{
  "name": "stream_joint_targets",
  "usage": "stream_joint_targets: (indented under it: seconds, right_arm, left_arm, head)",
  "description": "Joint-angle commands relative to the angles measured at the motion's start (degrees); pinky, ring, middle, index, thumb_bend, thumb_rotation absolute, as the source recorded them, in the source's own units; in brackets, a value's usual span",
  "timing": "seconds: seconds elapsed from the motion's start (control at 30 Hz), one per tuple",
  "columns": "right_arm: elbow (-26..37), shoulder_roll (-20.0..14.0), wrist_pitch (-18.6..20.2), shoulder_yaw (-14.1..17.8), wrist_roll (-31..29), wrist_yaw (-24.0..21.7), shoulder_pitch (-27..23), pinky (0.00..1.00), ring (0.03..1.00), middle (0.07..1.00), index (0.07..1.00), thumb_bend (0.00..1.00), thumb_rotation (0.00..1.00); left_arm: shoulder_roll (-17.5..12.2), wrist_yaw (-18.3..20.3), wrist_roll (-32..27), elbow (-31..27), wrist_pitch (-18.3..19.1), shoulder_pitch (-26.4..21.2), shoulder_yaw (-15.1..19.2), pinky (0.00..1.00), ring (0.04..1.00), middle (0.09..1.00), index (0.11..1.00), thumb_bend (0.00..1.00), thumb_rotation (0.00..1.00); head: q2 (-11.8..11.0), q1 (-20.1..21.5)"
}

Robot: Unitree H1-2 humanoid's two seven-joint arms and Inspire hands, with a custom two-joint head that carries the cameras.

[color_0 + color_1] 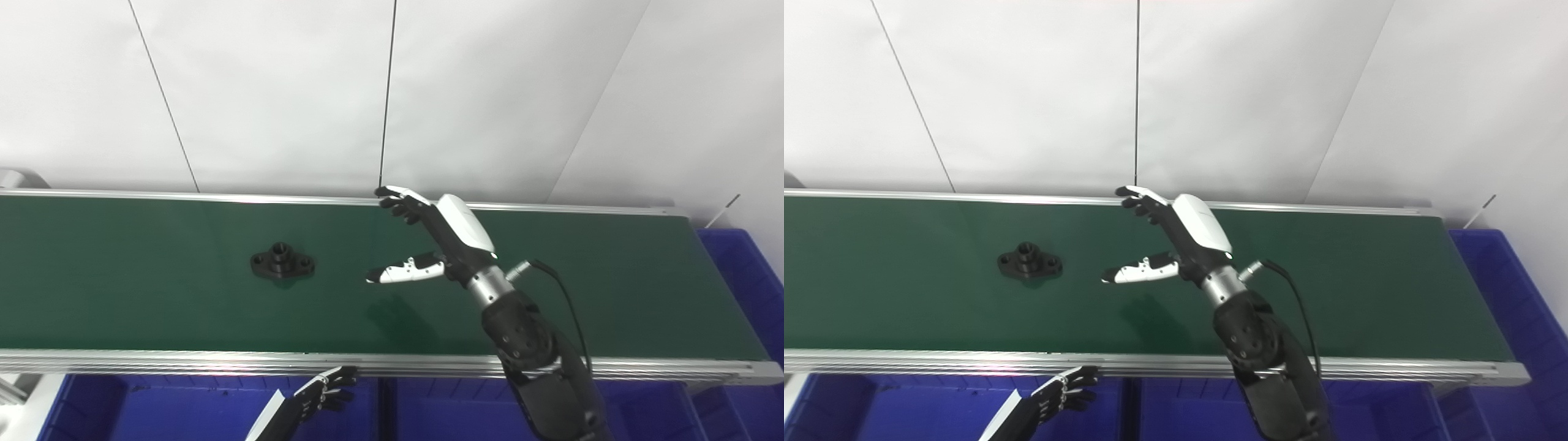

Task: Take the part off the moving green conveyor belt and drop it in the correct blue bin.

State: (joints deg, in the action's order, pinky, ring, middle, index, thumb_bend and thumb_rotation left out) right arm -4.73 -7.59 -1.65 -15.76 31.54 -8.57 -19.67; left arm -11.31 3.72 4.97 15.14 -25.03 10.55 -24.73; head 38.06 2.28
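Observation:
A black flanged part with a raised hub lies flat on the green conveyor belt, left of centre; it also shows in the right eye view. My right hand hovers over the belt to the part's right, open and empty, fingers and thumb spread toward the part, a clear gap between them. My left hand is low, in front of the belt's near rail over a blue bin, fingers loosely apart and holding nothing.
Blue bins sit below the belt's near rail, and another blue bin stands past the belt's right end. A white panelled wall rises behind the far rail.

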Motion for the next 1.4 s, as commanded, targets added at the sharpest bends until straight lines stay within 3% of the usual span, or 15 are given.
stream_joint_targets:
  seconds: [0.0,0.4,0.9,1.37]
  right_arm:
    - [0.11,0.52,1.28,-0.28,-0.01,-0.19,-3.14,0.66,0.741,0.779,0.852,0.88,0.39]
    - [-7.81,1.32,0.43,-4.50,3.14,0.10,-8.86,0.67,0.775,0.799,0.841,0.90,0.38]
    - [-17.56,2.87,0.10,-9.42,7.67,2.11,-13.52,0.70,0.781,0.801,0.840,0.89,0.37]
    - [-22.02,4.11,2.54,-11.25,10.36,1.91,-16.05,0.73,0.828,0.847,0.860,0.89,0.36]
  left_arm:
    - [-0.15,-0.69,-0.04,-0.74,-1.90,-0.97,-0.32,0.72,0.759,0.830,0.843,0.82,0.36]
    - [0.32,-0.83,-0.14,-0.70,-1.90,-1.21,-1.08,0.73,0.763,0.834,0.848,0.81,0.36]
    - [-0.64,-5.18,1.78,-1.41,-1.90,-1.69,-4.14,0.72,0.778,0.823,0.850,0.79,0.35]
    - [-0.94,-5.59,0.63,-2.25,-1.90,-1.22,-5.07,0.72,0.773,0.824,0.846,0.79,0.33]
  head:
    - [-0.13,-0.02]
    - [-0.54,-0.78]
    - [-0.46,-1.29]
    - [-0.09,-1.61]
